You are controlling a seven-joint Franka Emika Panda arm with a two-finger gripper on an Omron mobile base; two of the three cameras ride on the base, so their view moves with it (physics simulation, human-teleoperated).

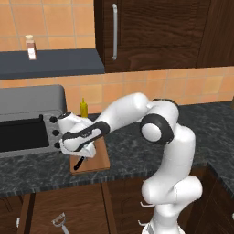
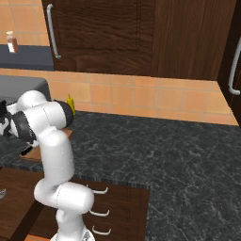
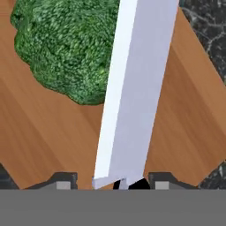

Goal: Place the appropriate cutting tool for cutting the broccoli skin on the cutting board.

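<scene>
The knife (image 3: 132, 88) runs up the middle of the hand view, its silver blade broad and close, with a bit of black handle at its base. My gripper (image 3: 111, 182) is open over the knife, a fingertip (image 3: 62, 181) on either side of the blade's base. The dark-green broccoli (image 3: 66, 44) lies on the cutting board (image 3: 39, 132) just left of the blade. In the left base view my gripper (image 1: 84, 154) hangs low over the cutting board (image 1: 101, 161), and the knife's black handle (image 1: 78, 163) pokes out toward the board's front edge.
A grey toaster oven (image 1: 27, 123) stands just left of the board. A yellow bottle (image 1: 83, 107) stands behind the board by the tiled wall. A grey-handled peeler (image 1: 59, 221) lies low, below the counter's front edge. The dark counter (image 1: 137, 146) stretches to the right.
</scene>
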